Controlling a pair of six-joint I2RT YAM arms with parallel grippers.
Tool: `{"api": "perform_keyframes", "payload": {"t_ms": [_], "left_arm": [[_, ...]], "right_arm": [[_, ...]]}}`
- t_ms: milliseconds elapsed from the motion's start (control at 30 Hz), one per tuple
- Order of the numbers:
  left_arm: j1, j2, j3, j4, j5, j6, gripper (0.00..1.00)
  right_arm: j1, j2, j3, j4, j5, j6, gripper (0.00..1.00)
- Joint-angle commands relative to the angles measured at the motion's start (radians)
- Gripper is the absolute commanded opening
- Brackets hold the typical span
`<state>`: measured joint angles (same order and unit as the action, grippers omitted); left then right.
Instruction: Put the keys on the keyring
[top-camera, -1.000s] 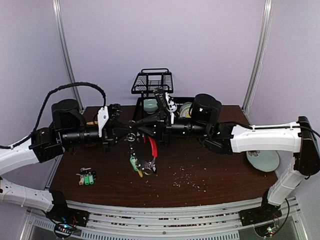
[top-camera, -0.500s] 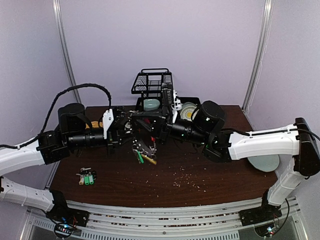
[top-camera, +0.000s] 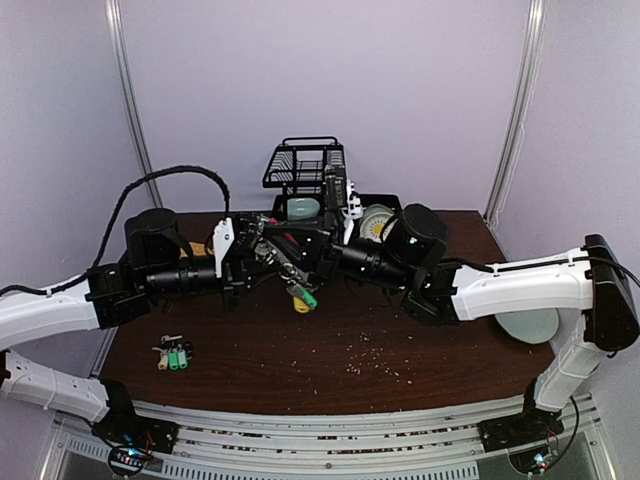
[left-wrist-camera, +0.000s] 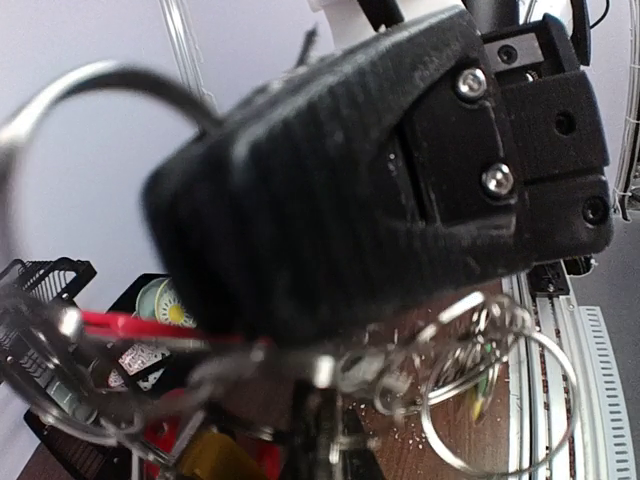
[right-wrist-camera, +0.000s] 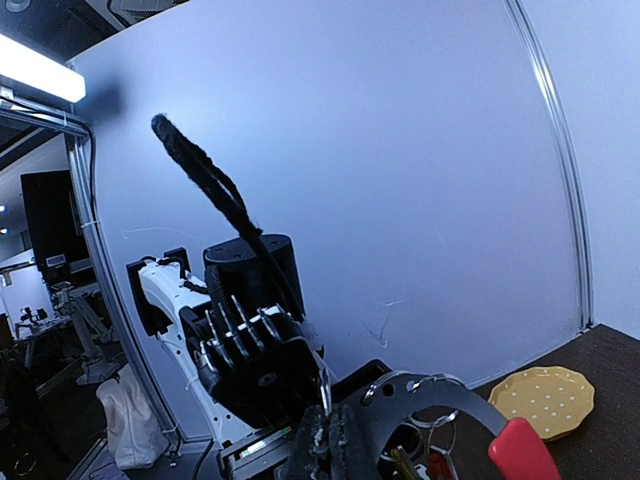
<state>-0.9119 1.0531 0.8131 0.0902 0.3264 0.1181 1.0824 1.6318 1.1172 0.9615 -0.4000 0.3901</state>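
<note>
- Keyring (right-wrist-camera: 430, 390) hangs in the air over the middle of the table (top-camera: 430, 345), caught between the left gripper (top-camera: 258, 262) and the right gripper (right-wrist-camera: 327, 432), which meet nose to nose above the back half of the brown top
- its bare metal arc curves up out of the right gripper's fingertips in the right wrist view, and a red sheath (right-wrist-camera: 524, 450) covers the stretch at the lower right of that view
- yellow and green tags (top-camera: 303, 297) dangle from it on the near side, clear of the table; the left wrist view shows a thin split ring (left-wrist-camera: 500, 405) hanging in the same blurred cluster
- right gripper is clenched, its tips pinched on the metal of the keyring
- left gripper is clenched too, its tips buried in the cluster; which piece sits between them cannot be told, since the right gripper's black body fills most of the left wrist view
- loose keys (top-camera: 172, 355) with green tags and one pale tag lie in a small heap on the table near its left front corner, well apart from the keyring
- crumbs (top-camera: 372, 352) are scattered over the table in front of the right arm
- a black wire basket (top-camera: 305, 165) stands at the back edge, with a teal bowl (top-camera: 300, 209) and a yellow plate (right-wrist-camera: 545, 395) just in front of it; a pale plate (top-camera: 527, 325) lies partly under the right forearm
</note>
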Motion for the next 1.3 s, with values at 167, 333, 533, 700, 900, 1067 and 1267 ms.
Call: {"api": "perform_keyframes", "payload": {"t_ms": [167,333,533,700,900,1067,1267], "left_arm": [[-0.012,0.068,-0.005,0.074,0.132,-0.021,0.00],[-0.012,-0.047,-0.067,0.138,0.122,-0.039,0.43],[-0.011,-0.212,-0.084,-0.036,0.077,0.046,0.68],[-0.008,-0.326,-0.074,-0.135,-0.056,0.084,0.73],[-0.008,-0.251,0.034,-0.132,-0.110,0.037,0.52],[-0.008,-0.127,0.125,-0.136,-0.005,-0.032,0.24],[-0.007,-0.100,0.131,-0.126,-0.025,-0.043,0.23]], "right_arm": [[-0.003,0.015,0.033,0.097,0.016,0.020,0.00],[-0.027,-0.016,-0.017,0.074,0.027,0.008,0.00],[-0.033,-0.065,-0.044,-0.032,0.032,-0.091,0.00],[-0.033,-0.081,-0.044,-0.074,0.024,-0.126,0.00],[-0.033,-0.086,-0.038,-0.091,0.011,-0.139,0.00],[-0.029,-0.093,-0.035,-0.117,0.011,-0.161,0.00],[-0.025,-0.099,-0.036,-0.119,0.000,-0.171,0.00]]}}
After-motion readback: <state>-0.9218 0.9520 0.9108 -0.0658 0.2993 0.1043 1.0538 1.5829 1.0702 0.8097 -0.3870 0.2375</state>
